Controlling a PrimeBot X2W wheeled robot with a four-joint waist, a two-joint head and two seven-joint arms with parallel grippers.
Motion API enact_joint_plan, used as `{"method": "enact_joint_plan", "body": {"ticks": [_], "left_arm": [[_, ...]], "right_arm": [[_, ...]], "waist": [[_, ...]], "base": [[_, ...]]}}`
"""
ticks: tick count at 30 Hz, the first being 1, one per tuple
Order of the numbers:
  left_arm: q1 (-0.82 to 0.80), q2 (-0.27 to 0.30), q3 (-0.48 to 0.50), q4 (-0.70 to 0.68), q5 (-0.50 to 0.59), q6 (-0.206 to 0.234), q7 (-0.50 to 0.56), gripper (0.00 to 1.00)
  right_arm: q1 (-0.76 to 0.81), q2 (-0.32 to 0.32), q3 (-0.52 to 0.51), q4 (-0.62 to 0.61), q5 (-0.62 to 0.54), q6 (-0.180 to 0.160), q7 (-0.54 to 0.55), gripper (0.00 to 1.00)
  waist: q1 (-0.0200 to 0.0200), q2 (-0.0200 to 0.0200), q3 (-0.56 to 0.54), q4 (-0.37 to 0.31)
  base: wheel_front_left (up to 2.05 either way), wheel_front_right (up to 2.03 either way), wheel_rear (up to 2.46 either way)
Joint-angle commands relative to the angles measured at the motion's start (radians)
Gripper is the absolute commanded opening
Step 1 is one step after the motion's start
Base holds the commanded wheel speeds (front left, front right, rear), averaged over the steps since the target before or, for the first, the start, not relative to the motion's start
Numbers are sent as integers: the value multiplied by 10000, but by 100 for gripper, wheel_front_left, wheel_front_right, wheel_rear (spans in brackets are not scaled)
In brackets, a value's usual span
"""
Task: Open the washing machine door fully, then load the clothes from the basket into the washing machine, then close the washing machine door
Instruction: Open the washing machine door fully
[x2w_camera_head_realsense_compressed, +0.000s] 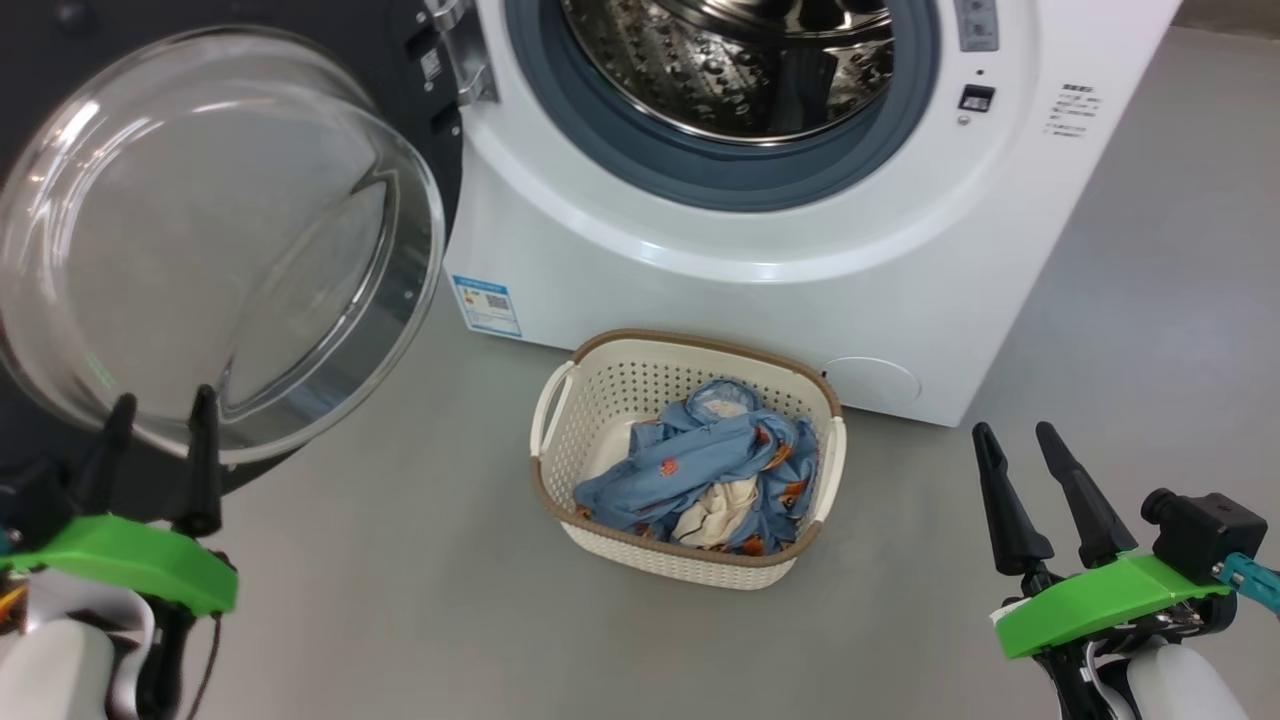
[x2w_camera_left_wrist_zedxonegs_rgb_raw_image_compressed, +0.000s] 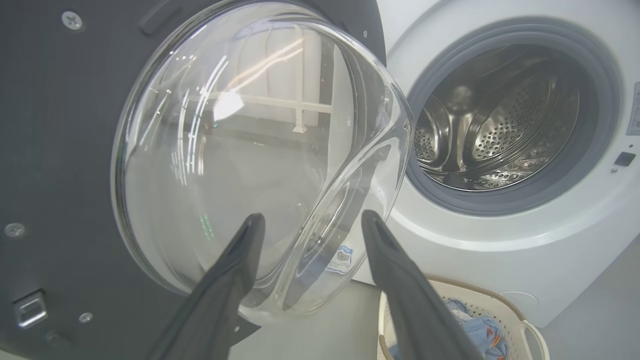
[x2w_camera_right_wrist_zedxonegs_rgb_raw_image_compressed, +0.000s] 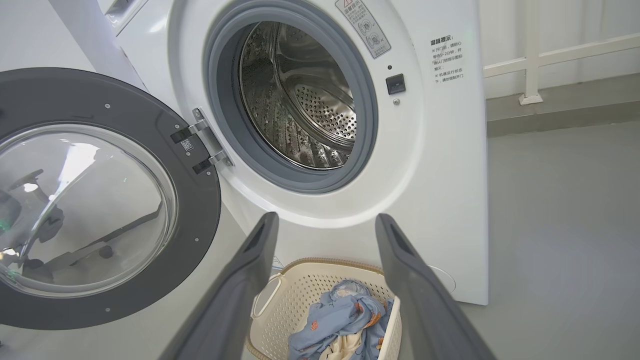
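The left jaws stand wide, gripping nothing, tips close before the bulging glass of the washing machine door (x2w_camera_left_wrist_zedxonegs_rgb_raw_image_compressed: 225, 150); contact is unclear. The door, swung open, is cut off leftward. The right jaws, wide and empty, frame the basket (x2w_camera_right_wrist_zedxonegs_rgb_raw_image_compressed: 300, 295) beyond them, with the clothes (x2w_camera_right_wrist_zedxonegs_rgb_raw_image_compressed: 335, 320) inside, partly hidden. Behind stands the washing machine (x2w_camera_right_wrist_zedxonegs_rgb_raw_image_compressed: 440, 200).

Looks like a laundry spot in a plain utility or test room, can't tell which. Evidence: white front-load washing machine (x2w_camera_head_realsense_compressed: 700, 290) standing on a smooth grey floor (x2w_camera_head_realsense_compressed: 400, 600), basket (x2w_camera_head_realsense_compressed: 700, 342) of clothes (x2w_camera_head_realsense_compressed: 700, 460) on the floor before it. Behind: white wall (x2w_camera_right_wrist_zedxonegs_rgb_raw_image_compressed: 580, 25) with a white rail (x2w_camera_right_wrist_zedxonegs_rgb_raw_image_compressed: 530, 55) and a grey band (x2w_camera_right_wrist_zedxonegs_rgb_raw_image_compressed: 575, 107) at its foot. Chinese-text notice (x2w_camera_right_wrist_zedxonegs_rgb_raw_image_compressed: 447, 57) and blue label sticker (x2w_camera_head_realsense_compressed: 487, 305) on the washer front.
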Motion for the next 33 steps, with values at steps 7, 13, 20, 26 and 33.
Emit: {"method": "enact_joint_plan", "body": {"ticks": [7,13,20,26,33], "left_arm": [[899,99,275,-1769,-193,530,137,100],[1385,-106,98,-2412,-106,776,126,100],[1749,-391,21,-2538,17,963,-7,100],[2102,-685,142,-2557,168,1114,-112,100],[2423,-941,300,-2729,463,1047,-149,100]], "right_arm": [[206,-193,408,-257,65,14,-122,100],[282,-322,476,-271,76,14,-122,100],[336,-491,668,-207,74,14,-122,100],[341,-604,739,-201,94,14,-122,100],[336,-672,753,-214,115,14,-122,100]], "waist": [[0,-1,-368,-807],[0,-1,-503,-1494],[0,-1,-690,-2286],[0,-1,-845,-2897],[0,-1,-943,-3282]], "base": [[0,0,0],[0,0,0],[0,0,0],[0,0,0],[0,0,0]]}}
